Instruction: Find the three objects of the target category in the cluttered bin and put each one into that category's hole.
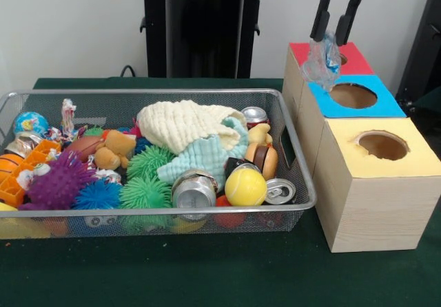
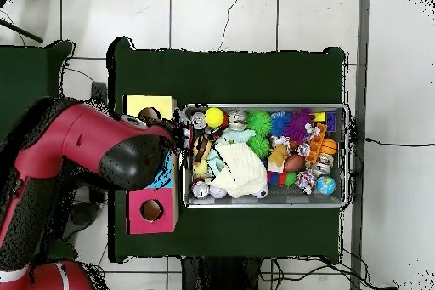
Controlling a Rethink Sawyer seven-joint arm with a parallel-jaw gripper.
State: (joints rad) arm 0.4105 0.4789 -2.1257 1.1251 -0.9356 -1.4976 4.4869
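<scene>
Bottle held over the blue hole

Front view: the gripper (image 1: pixel 337 26) pinches a crushed clear bottle (image 1: pixel 322 60) just above the blue hole (image 1: pixel 353 95), not yet dropped. Overhead view: the arm (image 2: pixel 102 155) hides most of the blue box; the bin (image 2: pixel 343 108) remains full, so more searching likely.

From where I stand, nothing written can be read anywhere. The cans (image 1: pixel 193 191) in the wire bin (image 1: pixel 298 157) show mostly bare metal, and the coloured boxes (image 1: pixel 375 176) carry no labels.
</scene>
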